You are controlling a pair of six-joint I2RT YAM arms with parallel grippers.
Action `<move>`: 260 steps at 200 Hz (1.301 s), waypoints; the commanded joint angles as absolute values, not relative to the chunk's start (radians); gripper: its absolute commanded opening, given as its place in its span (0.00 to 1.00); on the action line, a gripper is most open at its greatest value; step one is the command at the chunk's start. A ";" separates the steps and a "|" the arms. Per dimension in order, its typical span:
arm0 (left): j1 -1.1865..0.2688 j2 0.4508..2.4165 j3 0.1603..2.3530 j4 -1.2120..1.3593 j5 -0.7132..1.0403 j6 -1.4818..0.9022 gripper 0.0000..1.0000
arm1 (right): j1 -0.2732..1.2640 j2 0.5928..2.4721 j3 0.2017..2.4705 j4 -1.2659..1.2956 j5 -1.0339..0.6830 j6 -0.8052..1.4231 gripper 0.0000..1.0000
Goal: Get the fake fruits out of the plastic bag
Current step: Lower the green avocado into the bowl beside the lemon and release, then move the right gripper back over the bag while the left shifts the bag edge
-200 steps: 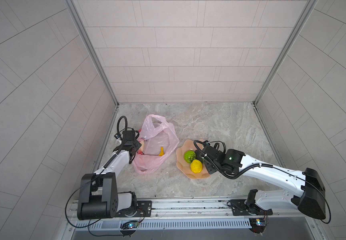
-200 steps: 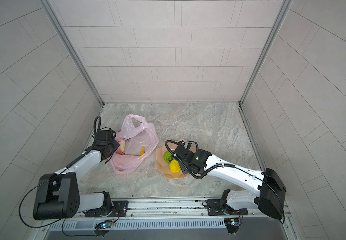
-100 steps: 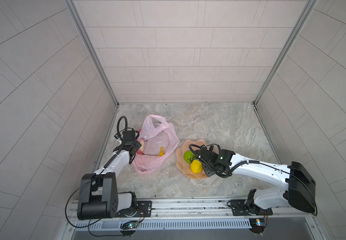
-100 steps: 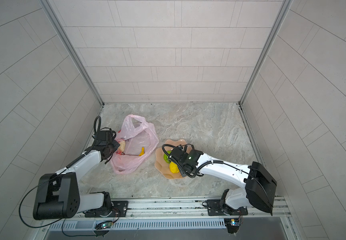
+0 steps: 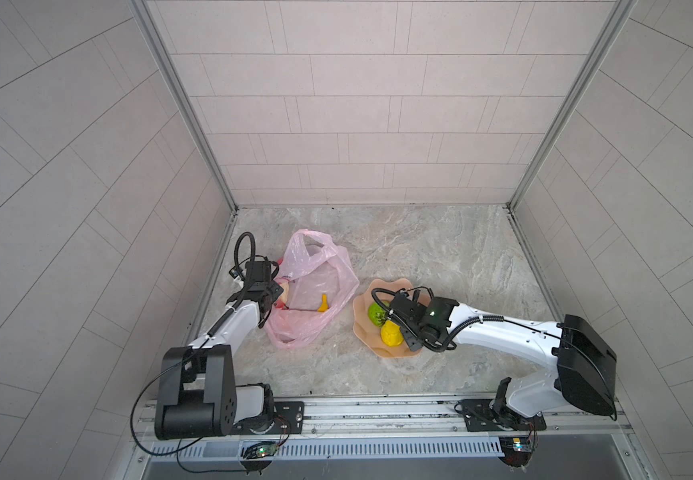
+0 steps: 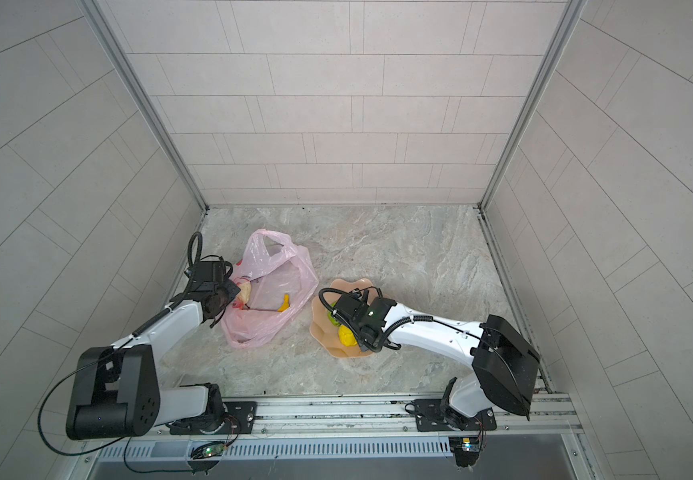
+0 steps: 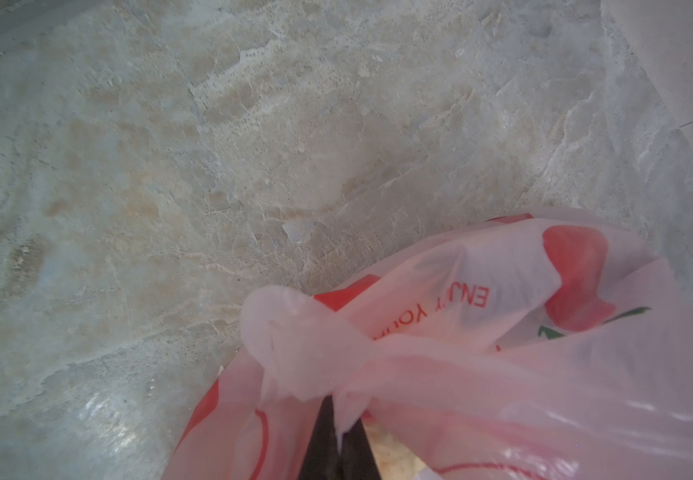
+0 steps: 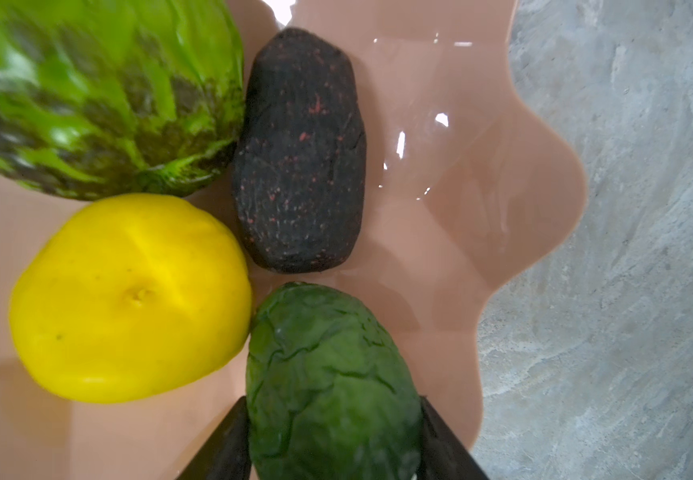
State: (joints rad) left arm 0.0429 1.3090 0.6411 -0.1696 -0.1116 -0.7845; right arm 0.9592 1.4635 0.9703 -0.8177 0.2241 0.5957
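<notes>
Right arm [image 5: 502,332] swung inward — plastic bag [image 7: 461,365] reads "ENJ Y YOU".

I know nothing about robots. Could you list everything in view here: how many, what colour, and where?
plastic bag: 1, translucent pink with a red-and-green print, left side of the table
banana: 1, yellow, inside the bag
knobbly fruit: 1, cream, at the bag's mouth
scalloped dish: 1, peach, right of the bag
striped fruit: 1, light green, in the dish
yellow fruit: 1, yellow, in the dish
speckled fruit: 1, dark, in the dish
wrinkled fruit: 1, dark green, in the dish
table: 1, grey marbled, under everything
walls: 3, pale grey tiles, around the table
left gripper: 1, black, shut on the bag's handle
right gripper: 1, black, fingers either side of the wrinkled fruit, grip unclear
</notes>
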 commanded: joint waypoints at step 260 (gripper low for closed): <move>-0.235 1.405 0.928 -0.303 -0.253 -0.617 0.00 | 0.902 1.701 1.449 -0.519 0.143 0.537 0.71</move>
